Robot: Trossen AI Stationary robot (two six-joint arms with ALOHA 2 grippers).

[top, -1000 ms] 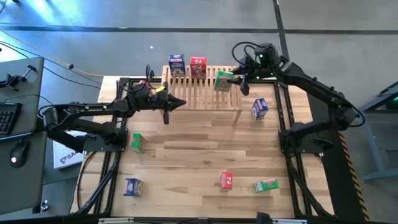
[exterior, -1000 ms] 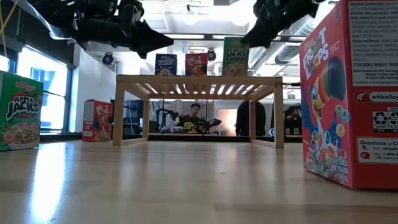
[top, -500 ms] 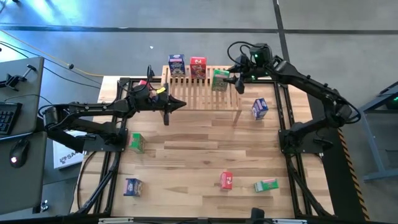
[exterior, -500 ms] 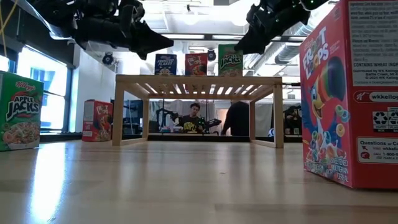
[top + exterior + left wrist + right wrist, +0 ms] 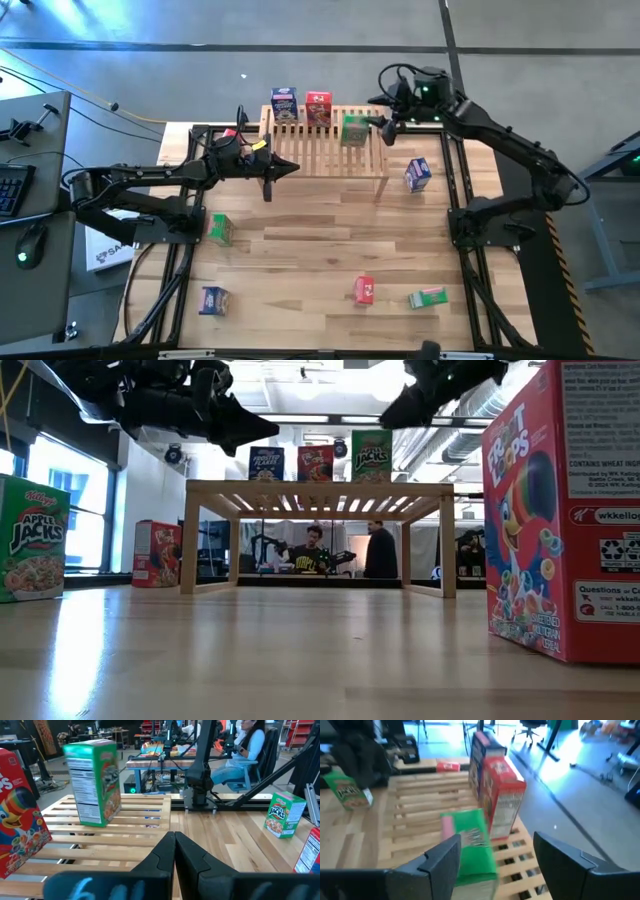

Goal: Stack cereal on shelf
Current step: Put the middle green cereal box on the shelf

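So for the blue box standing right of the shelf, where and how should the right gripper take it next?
The blue box stands upright on the table, apart from the shelf leg, with bare wood around it. Probably best to come straight down from above and close across its two narrow sides near the top. The right gripper, open beside the green box, is nearest.

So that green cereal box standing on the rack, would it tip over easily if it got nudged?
Probably yes. The green cereal box stands upright, tall on a narrow base, on the rack, whose gapped slats give uneven footing. It looks like thin cardboard, so likely light and easily knocked over.
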